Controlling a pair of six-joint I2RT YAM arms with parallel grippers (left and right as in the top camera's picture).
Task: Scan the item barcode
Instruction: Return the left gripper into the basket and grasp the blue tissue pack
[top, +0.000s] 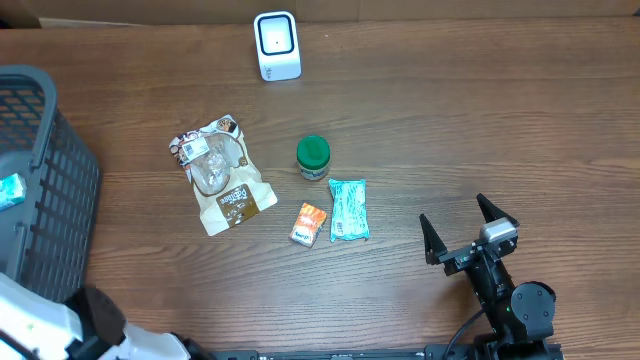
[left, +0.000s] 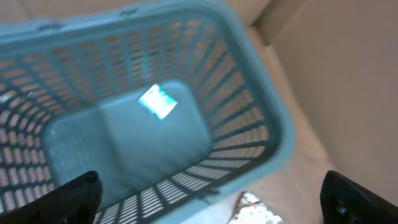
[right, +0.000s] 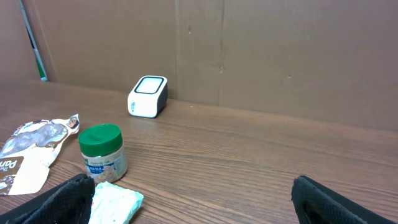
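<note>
Right hand (top: 452, 208): wide open, its two black fingers (right: 62, 200) spread far apart. Nothing is between them and they touch nothing.
Where the right hand is: at the near right part of the brown desk (top: 500, 120), well apart from the things in the middle. It points toward the far side.
Left hand (left: 211, 182): wide open too, one dark finger at each bottom corner of its own picture. It holds nothing.
Where the left hand is: over the gray basket (top: 45, 185) at the left side, looking down into it. That picture is a bit blurry.
In the basket: one small blue-green pack (left: 158, 101) lies on the bottom.
Scanner (top: 277, 45): a little white box standing at the far middle of the desk, alone.
Things to scan: four lie in the middle of the desk, and no hand is on any of them.
Jar (top: 313, 156): green lid, standing upright.
Blue-green packet (top: 348, 210): flat, just beside the jar on its near side.
Orange box (top: 309, 224): small, just left of the packet.
Snack bag (top: 220, 175): white and brown, flat, left of the jar.
</note>
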